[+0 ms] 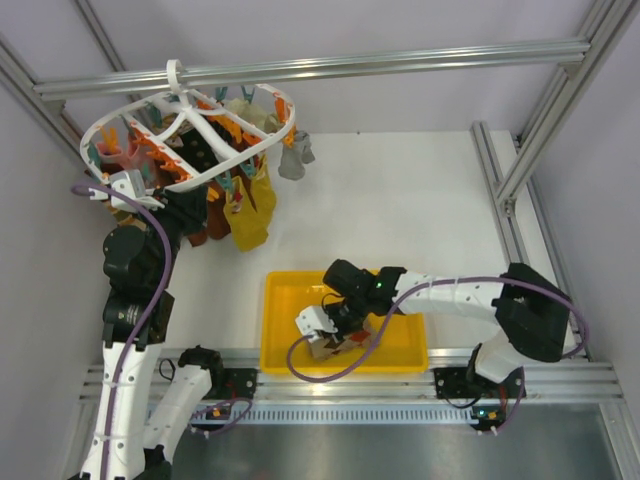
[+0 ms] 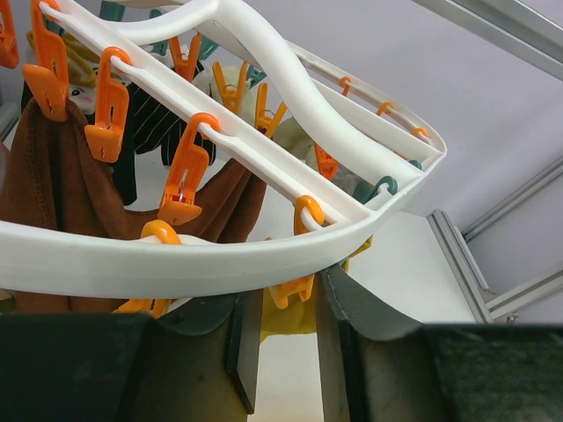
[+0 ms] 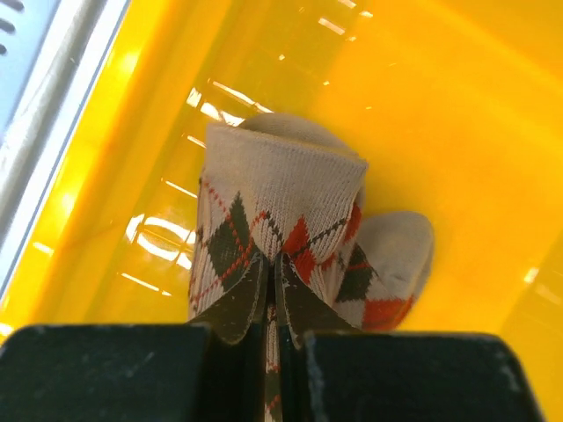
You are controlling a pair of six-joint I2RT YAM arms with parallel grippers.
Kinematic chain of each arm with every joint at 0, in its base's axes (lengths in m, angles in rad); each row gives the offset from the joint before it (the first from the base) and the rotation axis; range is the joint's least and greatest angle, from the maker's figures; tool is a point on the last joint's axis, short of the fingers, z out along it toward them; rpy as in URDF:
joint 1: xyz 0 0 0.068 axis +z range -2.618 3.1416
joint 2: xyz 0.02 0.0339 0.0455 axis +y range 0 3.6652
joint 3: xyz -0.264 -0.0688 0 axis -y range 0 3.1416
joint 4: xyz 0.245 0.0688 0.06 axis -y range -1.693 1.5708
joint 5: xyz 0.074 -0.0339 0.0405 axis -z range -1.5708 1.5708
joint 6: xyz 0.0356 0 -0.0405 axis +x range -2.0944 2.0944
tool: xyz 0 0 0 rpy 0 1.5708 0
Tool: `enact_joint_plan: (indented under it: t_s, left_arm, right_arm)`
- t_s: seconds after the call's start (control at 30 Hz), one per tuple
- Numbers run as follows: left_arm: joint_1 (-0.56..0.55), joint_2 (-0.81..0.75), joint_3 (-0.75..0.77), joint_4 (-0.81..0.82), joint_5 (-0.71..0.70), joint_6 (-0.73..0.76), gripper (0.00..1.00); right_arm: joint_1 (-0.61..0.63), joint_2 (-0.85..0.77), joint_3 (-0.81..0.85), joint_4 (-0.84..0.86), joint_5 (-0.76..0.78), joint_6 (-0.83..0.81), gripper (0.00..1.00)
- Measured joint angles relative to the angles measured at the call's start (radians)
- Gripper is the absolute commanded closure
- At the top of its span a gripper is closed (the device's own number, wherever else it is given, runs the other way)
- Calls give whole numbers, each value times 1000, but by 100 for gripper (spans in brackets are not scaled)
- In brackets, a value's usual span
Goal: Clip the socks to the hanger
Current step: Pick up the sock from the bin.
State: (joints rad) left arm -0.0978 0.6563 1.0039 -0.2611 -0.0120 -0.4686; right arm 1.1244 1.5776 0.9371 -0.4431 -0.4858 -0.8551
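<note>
The white round hanger [image 1: 270, 140] hangs tilted at the back left, with orange and teal clips holding mustard-yellow socks [image 1: 250, 215]. My left gripper [image 1: 128, 185] is at its front rim. In the left wrist view the rim [image 2: 176, 264] crosses my left gripper [image 2: 283, 303], whose narrow jaws press an orange clip [image 2: 303, 286] in front of a mustard sock [image 2: 281, 323]. My right gripper [image 1: 322, 335] is down in the yellow bin [image 1: 275, 290]. The right wrist view shows the gripper [image 3: 274, 259] shut on a fold of a tan argyle sock [image 3: 281, 185].
Rust-brown socks [image 2: 53, 176] and a small grey sock [image 1: 293, 160] also hang from the hanger. An aluminium frame rail [image 1: 510, 170] runs along the right side of the white table. The bin's yellow walls [image 3: 440, 105] surround the right gripper.
</note>
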Motion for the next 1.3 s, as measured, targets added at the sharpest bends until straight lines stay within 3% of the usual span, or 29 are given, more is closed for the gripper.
enact_joint_plan:
  t_s: [0.13, 0.43, 0.83, 1.03, 1.3]
  left_arm:
    - [0, 0, 0, 0, 2, 0, 100]
    - [0, 0, 0, 0, 4, 0, 100]
    - [4, 0, 0, 0, 11, -9, 100]
    - [5, 0, 0, 0, 23, -17, 100]
    - [6, 3, 0, 1, 41, -37, 100]
  right_arm:
    - [-55, -87, 38, -20, -50, 51, 100]
    - [-303, -203, 154, 23, -245, 225, 100]
    - [-418, -257, 209, 197, -301, 445, 100]
    - [-400, -260, 232, 333, -294, 555, 100]
    - [-219, -170, 266, 650, -244, 742, 100]
